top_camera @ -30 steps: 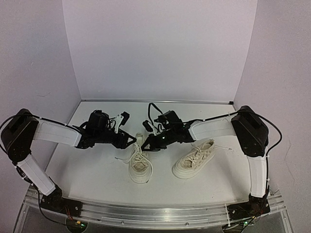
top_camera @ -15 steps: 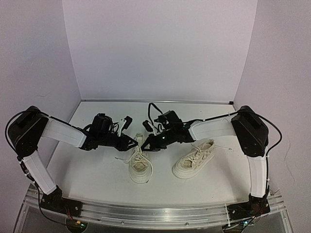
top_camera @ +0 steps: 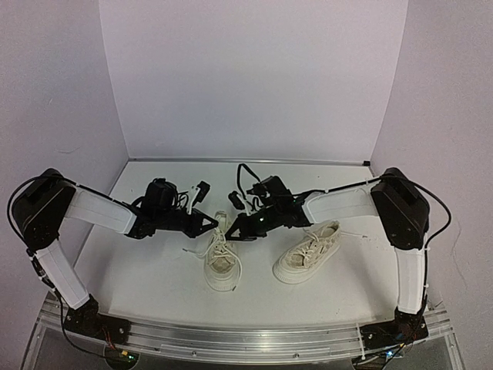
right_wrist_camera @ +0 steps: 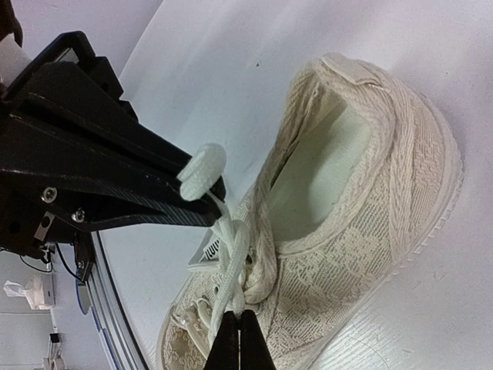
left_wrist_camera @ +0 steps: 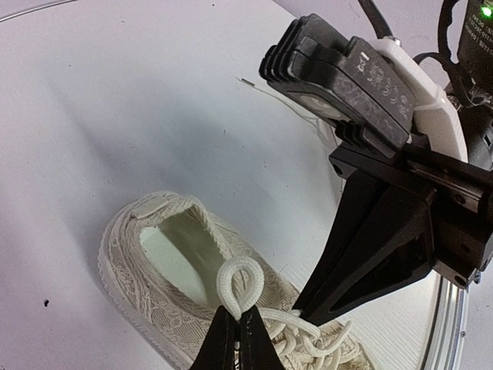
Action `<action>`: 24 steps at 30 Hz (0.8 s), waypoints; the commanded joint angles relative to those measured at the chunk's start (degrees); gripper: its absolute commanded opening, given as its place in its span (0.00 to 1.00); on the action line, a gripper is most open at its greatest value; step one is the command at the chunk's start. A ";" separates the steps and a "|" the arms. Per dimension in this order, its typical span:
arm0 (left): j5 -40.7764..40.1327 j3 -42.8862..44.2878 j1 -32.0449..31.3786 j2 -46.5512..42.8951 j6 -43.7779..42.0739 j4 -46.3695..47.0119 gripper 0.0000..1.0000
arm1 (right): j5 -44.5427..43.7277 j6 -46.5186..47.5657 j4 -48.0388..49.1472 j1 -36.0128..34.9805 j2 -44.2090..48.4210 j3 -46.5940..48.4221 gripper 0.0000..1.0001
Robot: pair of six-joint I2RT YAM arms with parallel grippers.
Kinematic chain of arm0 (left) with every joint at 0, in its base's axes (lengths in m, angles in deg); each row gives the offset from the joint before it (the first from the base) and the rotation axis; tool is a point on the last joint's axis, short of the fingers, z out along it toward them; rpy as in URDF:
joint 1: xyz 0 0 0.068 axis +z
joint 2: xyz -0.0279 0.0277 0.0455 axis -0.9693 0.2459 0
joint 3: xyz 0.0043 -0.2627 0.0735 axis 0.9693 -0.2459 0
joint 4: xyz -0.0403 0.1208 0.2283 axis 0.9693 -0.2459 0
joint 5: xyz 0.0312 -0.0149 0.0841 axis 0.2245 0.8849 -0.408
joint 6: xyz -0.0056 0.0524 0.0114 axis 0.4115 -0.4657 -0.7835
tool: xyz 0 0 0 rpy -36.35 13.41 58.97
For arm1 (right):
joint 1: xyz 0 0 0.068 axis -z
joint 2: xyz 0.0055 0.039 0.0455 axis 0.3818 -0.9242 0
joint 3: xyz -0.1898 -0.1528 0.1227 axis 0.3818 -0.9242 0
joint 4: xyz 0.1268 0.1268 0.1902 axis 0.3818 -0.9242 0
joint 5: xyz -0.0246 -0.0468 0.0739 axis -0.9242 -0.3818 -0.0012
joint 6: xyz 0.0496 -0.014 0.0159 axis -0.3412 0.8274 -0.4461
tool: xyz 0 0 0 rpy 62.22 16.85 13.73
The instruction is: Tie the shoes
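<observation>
Two cream shoes lie on the white table. The left shoe [top_camera: 222, 267] is under both grippers, and the right shoe [top_camera: 308, 253] lies apart to its right. My left gripper [left_wrist_camera: 237, 320] is shut on a small loop of white lace [left_wrist_camera: 239, 262] above the tongue of that shoe [left_wrist_camera: 146, 262]. My right gripper [right_wrist_camera: 238, 317] is shut on another strand of lace [right_wrist_camera: 232, 259] just over the eyelets of the same shoe [right_wrist_camera: 370, 193]. In the top view the left gripper [top_camera: 209, 222] and right gripper [top_camera: 233, 230] nearly meet at the shoe's heel end.
Purple walls close the table [top_camera: 154, 270] at the back and on both sides. A metal rail [top_camera: 246, 335] runs along the near edge. Loose lace ends trail beside each shoe.
My left gripper has closed onto the lace loop after edging in toward the shoe. The right gripper has stayed shut on its lace, hardly moving.
</observation>
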 commanded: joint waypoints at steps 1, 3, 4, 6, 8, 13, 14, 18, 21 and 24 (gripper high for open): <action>-1.06 -0.91 0.02 -2.76 -0.39 2.18 0.00 | -1.27 0.78 0.91 0.21 3.95 -1.47 0.00; -1.51 -1.41 0.02 -3.10 -0.40 2.06 0.00 | -1.87 0.89 0.85 0.22 4.78 -2.53 0.00; -1.78 -1.66 0.02 -3.28 -0.43 2.04 0.00 | -2.17 0.92 0.82 0.21 5.17 -3.21 0.00; -2.49 -2.15 0.02 -3.61 -0.64 1.88 0.00 | -2.53 0.95 0.81 0.23 5.88 -4.48 0.00; -3.08 -2.63 0.09 -4.04 -0.83 1.81 0.00 | -3.03 0.95 0.81 0.17 6.57 -5.60 0.00; -4.96 -3.64 0.19 -5.34 -1.19 0.95 0.00 | -4.09 1.12 0.83 0.22 8.35 -7.99 0.00; -5.13 -3.82 0.29 -5.49 -1.26 0.80 0.00 | -4.36 1.15 0.84 0.20 8.72 -8.53 0.00; -5.80 -4.37 0.72 -5.62 -1.34 0.37 0.00 | -5.37 1.23 0.59 0.24 10.09 -10.44 0.00; -6.23 -4.79 1.03 -5.25 -1.31 0.34 0.00 | -6.68 1.49 0.13 0.37 11.07 -12.31 0.00; -6.57 -5.11 1.20 -4.95 -1.19 0.61 0.00 | -7.54 1.66 -0.18 0.63 11.94 -14.06 0.00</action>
